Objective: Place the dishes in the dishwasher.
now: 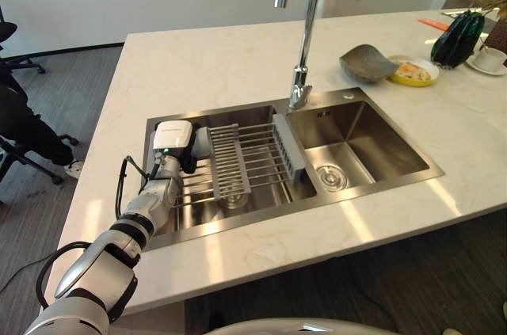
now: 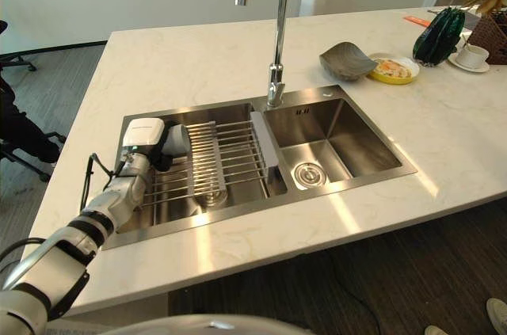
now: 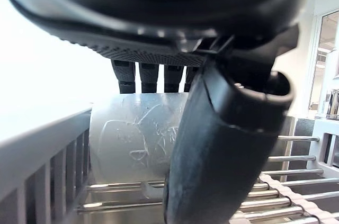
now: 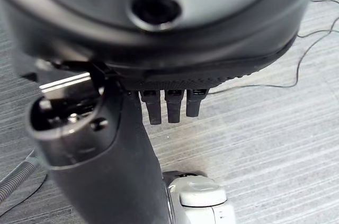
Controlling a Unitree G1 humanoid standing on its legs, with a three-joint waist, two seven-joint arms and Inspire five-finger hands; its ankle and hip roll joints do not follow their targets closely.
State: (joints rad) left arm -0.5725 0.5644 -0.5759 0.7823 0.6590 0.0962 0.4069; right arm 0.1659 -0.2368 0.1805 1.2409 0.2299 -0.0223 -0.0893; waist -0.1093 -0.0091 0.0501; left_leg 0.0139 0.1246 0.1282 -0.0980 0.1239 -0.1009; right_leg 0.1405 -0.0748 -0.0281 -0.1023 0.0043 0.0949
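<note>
Left wrist view: we see a pale, smooth cylindrical cup (image 3: 135, 139) with faint line drawings, lying on wire bars.
Left hand (image 1: 188, 153): we see fingers (image 3: 149, 77) reaching over the cup, thumb in front, seemingly curled round it.
Rack (image 1: 253, 162): grey ribbed wire, spanning the steel sink (image 1: 372, 141)'s left basin.
Hidden: cup mostly behind the hand from above.
Counter (image 1: 214, 58): pale marble, bearing a grey bowl (image 1: 366, 62) and yellow plate (image 1: 413, 73).
Right hand (image 4: 167, 105): fingers relaxed above carpet.

White marble-patterned countertop (image 1: 222, 66) carries a grey curved bowl (image 1: 366, 62) touching a yellow plate (image 1: 415, 73), both beyond the steel double sink (image 1: 360, 149).
</note>
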